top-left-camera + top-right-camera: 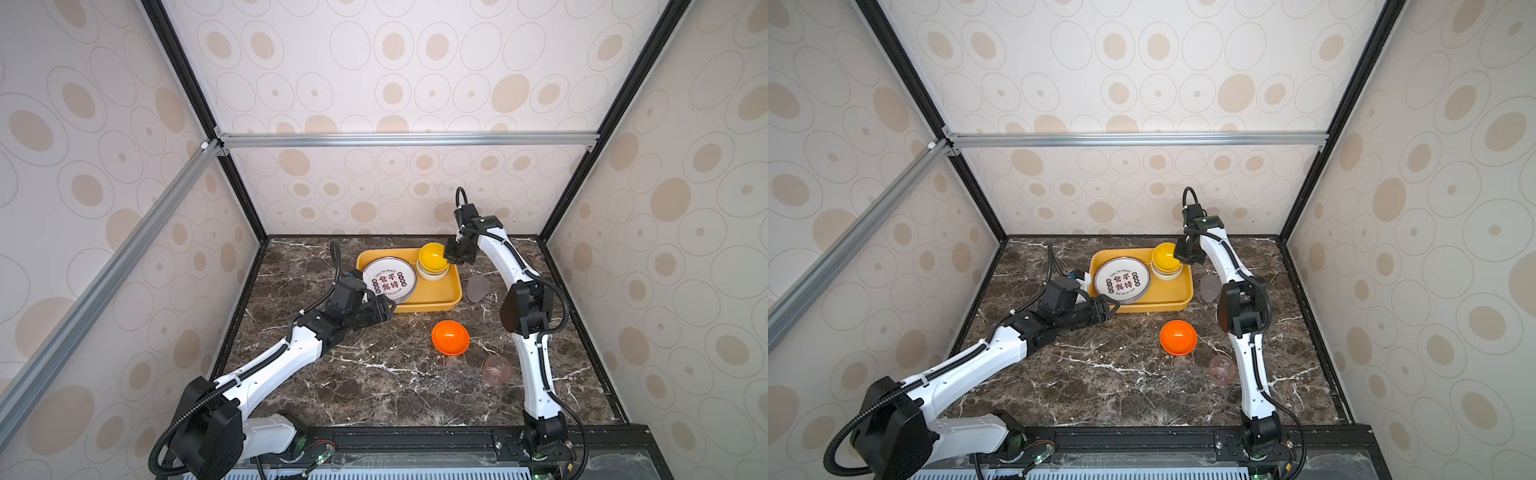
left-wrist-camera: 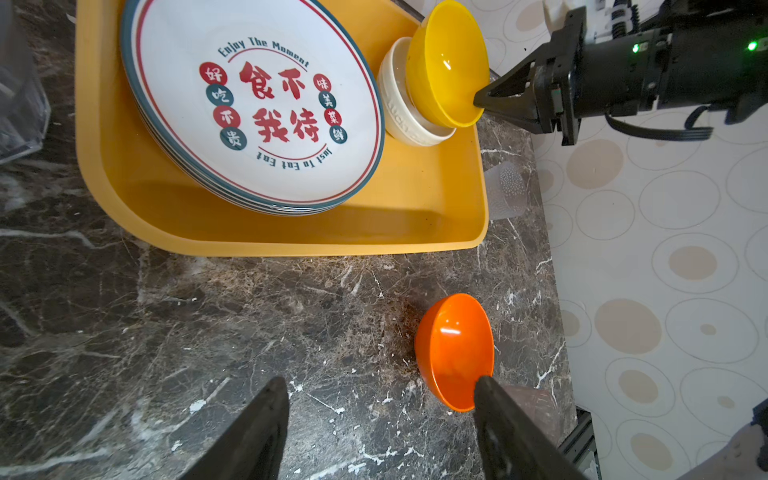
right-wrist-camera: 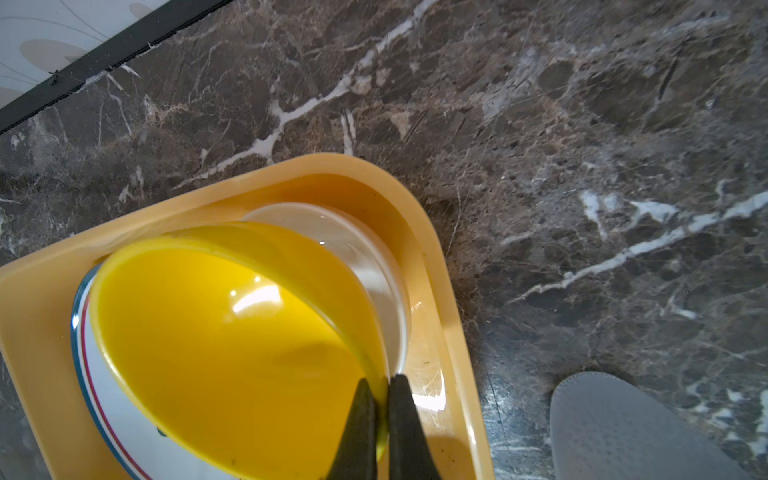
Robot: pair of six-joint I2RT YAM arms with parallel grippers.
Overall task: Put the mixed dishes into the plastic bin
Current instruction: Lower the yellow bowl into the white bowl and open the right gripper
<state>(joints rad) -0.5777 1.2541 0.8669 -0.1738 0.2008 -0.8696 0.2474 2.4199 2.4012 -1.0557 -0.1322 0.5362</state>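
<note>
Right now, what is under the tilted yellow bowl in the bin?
A cream bowl stands under it in the bin. The right end effector pinches the rim of the yellow bowl. It covers most of the cream bowl's inside, so its contents cannot be seen.

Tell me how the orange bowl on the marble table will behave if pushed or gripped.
The orange bowl has a glossy outside with a bright highlight, so a grip may slip. It stands upright on its base, opening up, so a push would probably slide or rock it. It looks like plastic, likely light.
</note>
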